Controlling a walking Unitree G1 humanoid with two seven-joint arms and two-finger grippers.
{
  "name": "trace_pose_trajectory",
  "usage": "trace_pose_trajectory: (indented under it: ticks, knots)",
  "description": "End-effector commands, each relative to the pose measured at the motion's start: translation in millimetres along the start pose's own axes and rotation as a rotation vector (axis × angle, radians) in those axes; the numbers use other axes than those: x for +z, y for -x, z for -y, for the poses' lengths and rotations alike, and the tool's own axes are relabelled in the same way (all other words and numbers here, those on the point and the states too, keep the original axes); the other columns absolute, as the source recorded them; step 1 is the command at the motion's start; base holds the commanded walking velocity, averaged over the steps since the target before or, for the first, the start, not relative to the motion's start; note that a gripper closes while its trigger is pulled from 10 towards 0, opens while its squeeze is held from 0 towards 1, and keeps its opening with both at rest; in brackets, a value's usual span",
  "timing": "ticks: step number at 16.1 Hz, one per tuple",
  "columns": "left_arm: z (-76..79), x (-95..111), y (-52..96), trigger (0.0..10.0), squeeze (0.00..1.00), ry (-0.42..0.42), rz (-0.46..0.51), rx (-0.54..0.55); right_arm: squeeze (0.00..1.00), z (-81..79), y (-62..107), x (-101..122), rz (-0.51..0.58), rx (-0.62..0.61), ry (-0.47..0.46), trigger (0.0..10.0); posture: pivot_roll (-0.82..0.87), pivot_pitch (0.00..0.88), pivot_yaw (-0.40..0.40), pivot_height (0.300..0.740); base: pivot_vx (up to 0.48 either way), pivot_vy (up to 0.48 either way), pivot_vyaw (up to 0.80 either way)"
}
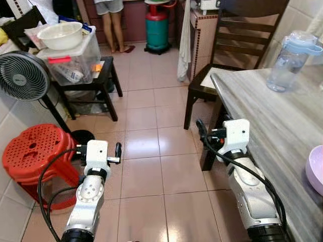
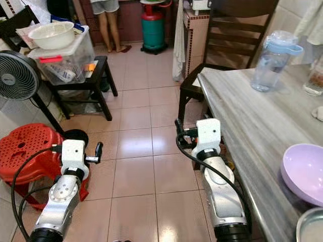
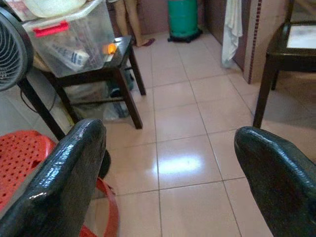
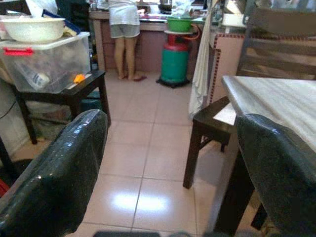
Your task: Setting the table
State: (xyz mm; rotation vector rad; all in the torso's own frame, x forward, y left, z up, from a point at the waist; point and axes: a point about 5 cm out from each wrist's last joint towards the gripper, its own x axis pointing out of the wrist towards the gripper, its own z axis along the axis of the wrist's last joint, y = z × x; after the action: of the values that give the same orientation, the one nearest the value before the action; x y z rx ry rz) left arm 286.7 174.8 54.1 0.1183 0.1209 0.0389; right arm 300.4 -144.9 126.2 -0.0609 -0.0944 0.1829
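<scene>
With both arms raised over the tiled floor [image 1: 146, 151], the right end effector [image 4: 168, 163] sits just beside the near edge of the desk [image 2: 242, 116], fingers spread wide and holding nothing; the left end effector [image 3: 168, 168] is well apart from the desk, beside the red stool [image 1: 33, 151], fingers likewise apart and empty. On the desk: a purple bowl [image 2: 305, 174] at the near end touching a metal dish [image 2: 312, 227], and a clear water jug [image 2: 270, 60] at the far end. Beyond the desk stand a dark wooden chair [image 1: 237, 45], a green gas cylinder [image 1: 157, 27] and a person [image 4: 123, 34] at the counter.
</scene>
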Motion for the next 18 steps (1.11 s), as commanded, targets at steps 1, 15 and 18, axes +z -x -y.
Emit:
trace_pose_trajectory:
  ticks: [1,15,18]
  knots:
    - [-4.1,-2,0.2,10.0,0.00,0.006,0.001,0.010,0.00,-2.7,-0.3,-1,0.005,0.013,-0.006,10.0,-0.18,0.061,0.037,0.740,0.000,0.274,0.00]
    - [-1.7,-24,-3.9,10.0,0.00,0.003,-0.076,-0.030,0.00,6.2,4.6,-28,-0.067,-0.024,0.026,10.0,-0.20,0.075,0.045,0.740,0.000,0.464,0.00]
    - [-0.8,-29,-6.7,10.0,0.00,0.013,-0.100,-0.006,0.00,20.1,4.7,-38,-0.107,-0.095,-0.014,10.0,-0.20,0.051,0.045,0.740,0.000,0.405,0.00]
